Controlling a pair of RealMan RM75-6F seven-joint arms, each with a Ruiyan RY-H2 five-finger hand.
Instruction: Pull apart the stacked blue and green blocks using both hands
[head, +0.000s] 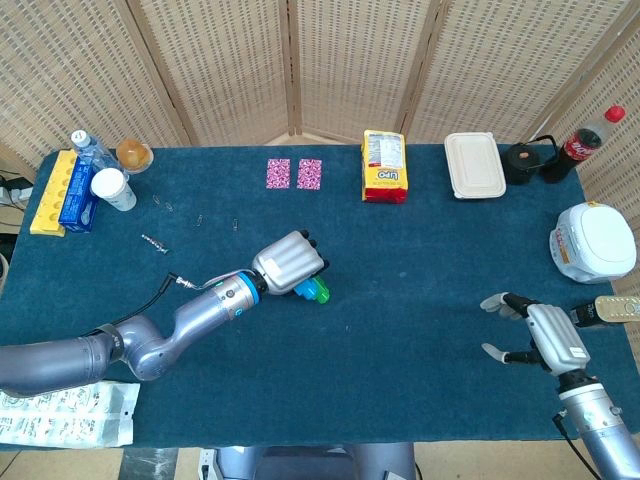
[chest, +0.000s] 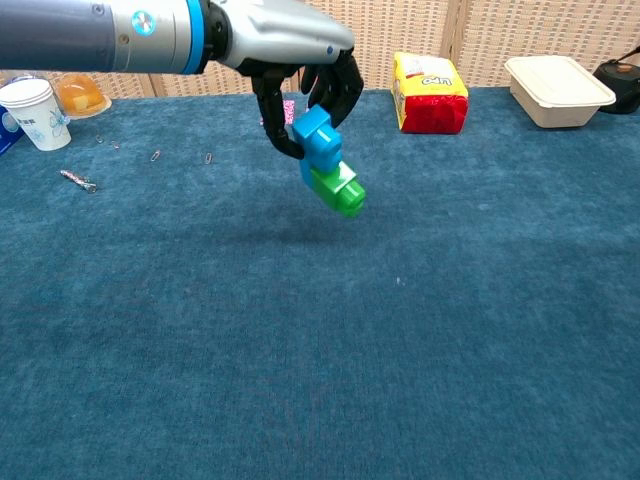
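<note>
Mid-lift: left hand (chest: 300, 60) gripping blue block (chest: 317, 135), green block (chest: 338, 190) attached below, raised above table (chest: 450, 330). Right hand (head: 535, 335) open, well apart. Next, probably: grasping the green block.

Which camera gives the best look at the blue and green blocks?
The chest view: the blocks hang in the air, large and clear, below the left robot hand. In the head view that hand covers part of them, with some of both blocks showing.
</note>
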